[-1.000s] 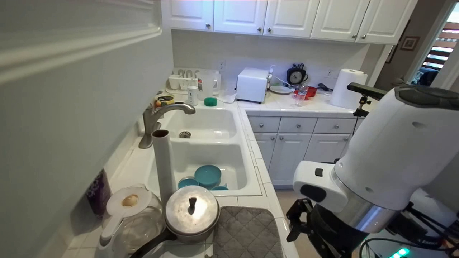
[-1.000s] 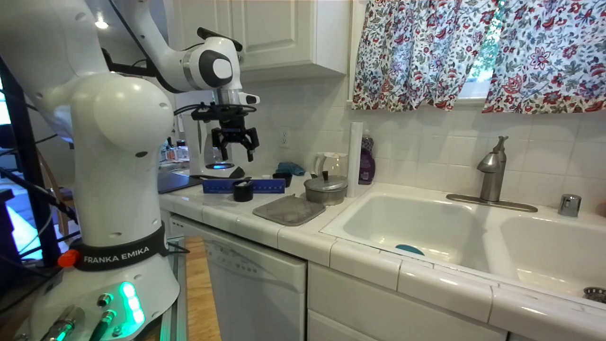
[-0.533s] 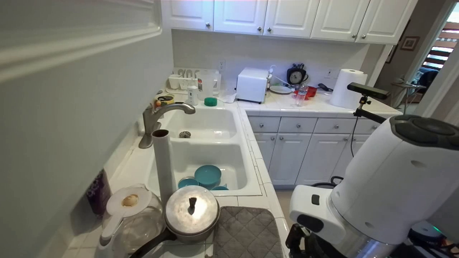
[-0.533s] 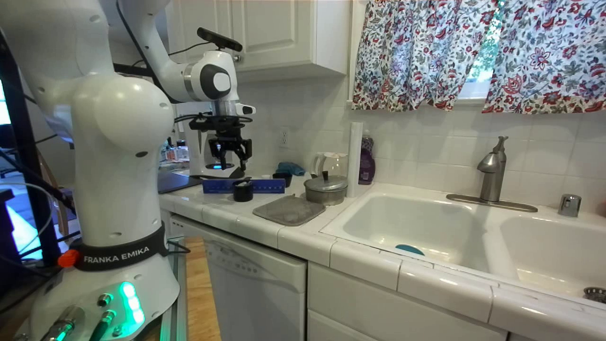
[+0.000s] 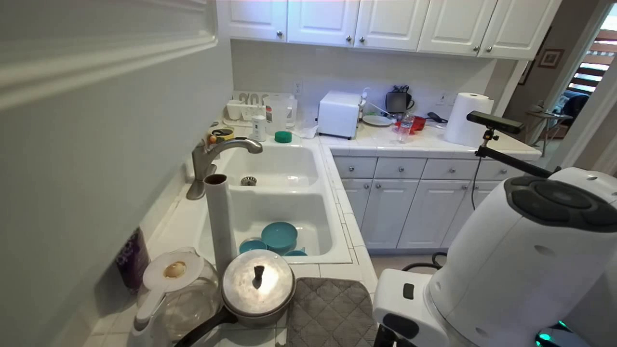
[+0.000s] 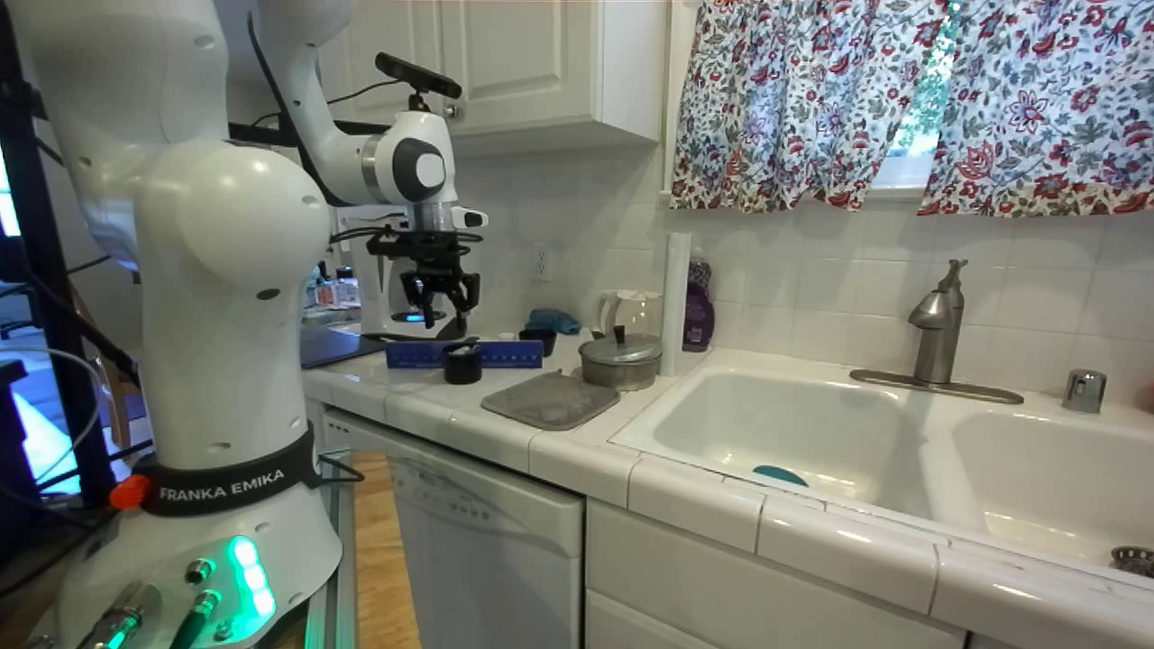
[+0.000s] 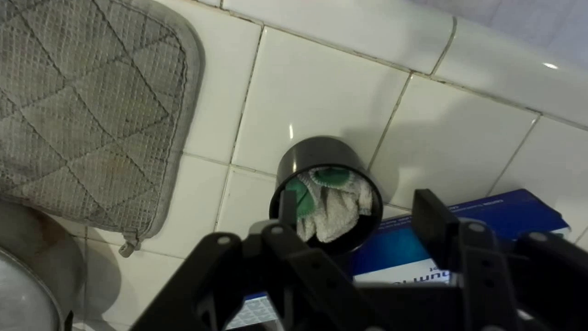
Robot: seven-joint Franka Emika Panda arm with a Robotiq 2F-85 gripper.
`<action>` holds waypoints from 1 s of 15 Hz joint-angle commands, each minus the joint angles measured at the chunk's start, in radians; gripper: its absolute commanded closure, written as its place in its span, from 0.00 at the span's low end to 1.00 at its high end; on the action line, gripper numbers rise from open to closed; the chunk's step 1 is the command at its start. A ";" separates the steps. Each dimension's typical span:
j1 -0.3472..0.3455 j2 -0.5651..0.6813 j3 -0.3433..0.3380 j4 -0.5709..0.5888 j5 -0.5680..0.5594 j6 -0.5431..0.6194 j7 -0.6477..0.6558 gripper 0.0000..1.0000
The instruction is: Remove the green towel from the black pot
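The black pot (image 7: 317, 151) is a small round container on the tiled counter. It also shows in an exterior view (image 6: 462, 366), standing in front of a blue box. The towel (image 7: 337, 214), whitish with green patches (image 7: 304, 197), is bunched inside the pot in the wrist view. My gripper (image 7: 357, 211) is open and empty. In the wrist view one finger overlaps the pot's rim and the towel, and the other finger lies outside the rim over the box. In an exterior view the gripper (image 6: 444, 323) points down, above and slightly to one side of the pot.
The blue box (image 7: 395, 250) lies right beside the pot. A grey quilted mat (image 7: 92, 115) and a silver lidded saucepan (image 5: 258, 289) are nearby. A blue cloth (image 6: 553, 320) and another dark cup (image 6: 538, 342) stand farther back. The counter edge (image 7: 505, 55) is close.
My gripper has come down towards the pot, mostly in the first half second, and has turned a little. Its fingers look closer together in an exterior view. Pot and towel have not visibly moved.
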 commanded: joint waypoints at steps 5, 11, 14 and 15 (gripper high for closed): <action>-0.043 0.113 0.007 0.055 -0.062 0.074 0.050 0.54; -0.055 0.159 0.004 0.070 -0.092 0.080 0.075 0.50; -0.058 0.178 0.001 0.073 -0.103 0.082 0.082 0.48; -0.057 0.187 0.001 0.075 -0.094 0.085 0.071 0.48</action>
